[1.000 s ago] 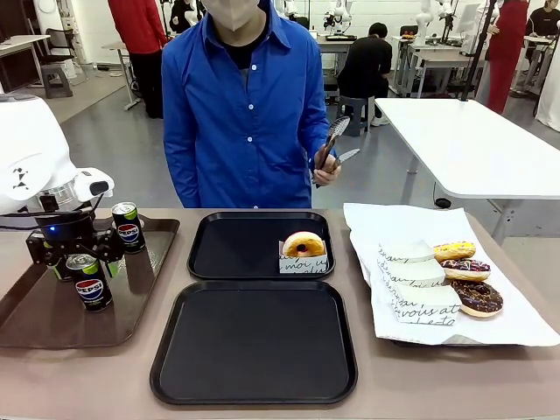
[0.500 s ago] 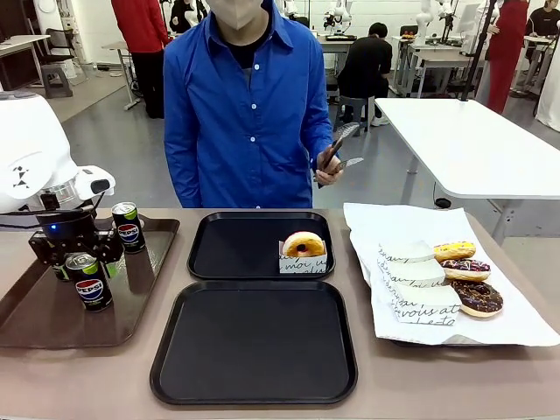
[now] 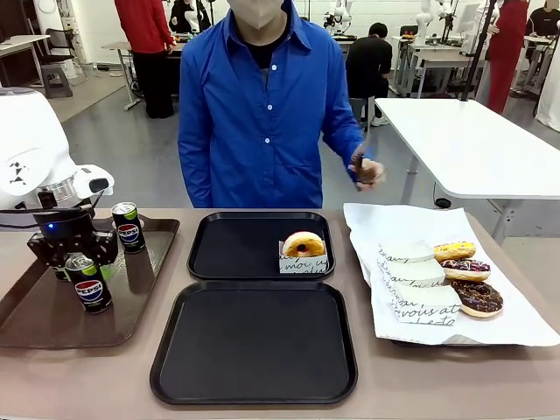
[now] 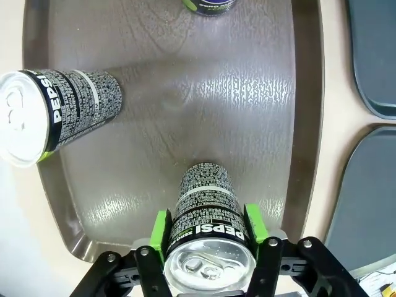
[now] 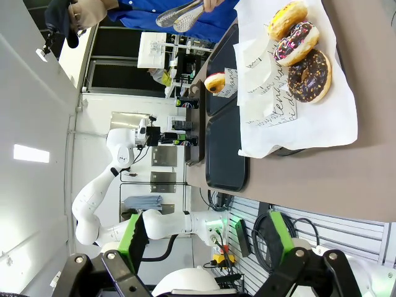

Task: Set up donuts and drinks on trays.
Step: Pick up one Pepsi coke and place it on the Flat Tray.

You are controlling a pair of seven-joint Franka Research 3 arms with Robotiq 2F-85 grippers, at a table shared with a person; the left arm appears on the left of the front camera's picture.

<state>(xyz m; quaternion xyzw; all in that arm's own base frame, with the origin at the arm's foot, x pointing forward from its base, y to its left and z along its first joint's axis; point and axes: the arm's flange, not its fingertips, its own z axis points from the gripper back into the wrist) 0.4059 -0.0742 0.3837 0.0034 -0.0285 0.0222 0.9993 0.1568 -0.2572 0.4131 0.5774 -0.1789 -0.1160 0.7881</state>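
- left hand (image 4: 208, 241) over the brown tray (image 3: 26, 325) at the surface's left end — green pads (image 4: 162, 230) pressed on both sides of an upright Pepsi can (image 4: 207, 204). The grip sits high, near the silver top. Cannot tell if the base is on the tray floor or just off it.
- to do it well: lift straight up before going sideways. A second can (image 3: 88, 282) stands just beside, a third can (image 3: 129, 227) is near, and the tray rim is raised.
- keep it upright; held that high, it could swing.
- likely target: far black tray (image 3: 236, 254), on its bare left part, apart from the donut (image 3: 303, 244) in its sleeve at the right side. The near black tray (image 3: 254, 346) is bare too, so either could take it.
- set it down flat and let go only once the base is seated.
- person's hand (image 3: 366, 168) holds tongs (image 5: 179, 13) above the far edge — watch for it coming in over the far tray.
- loose donuts (image 3: 465, 271) and sleeves lie on white paper (image 3: 525, 331) at right.
- right hand (image 5: 204, 232) has fingers spread wide, holding nothing, well apart from the trays.
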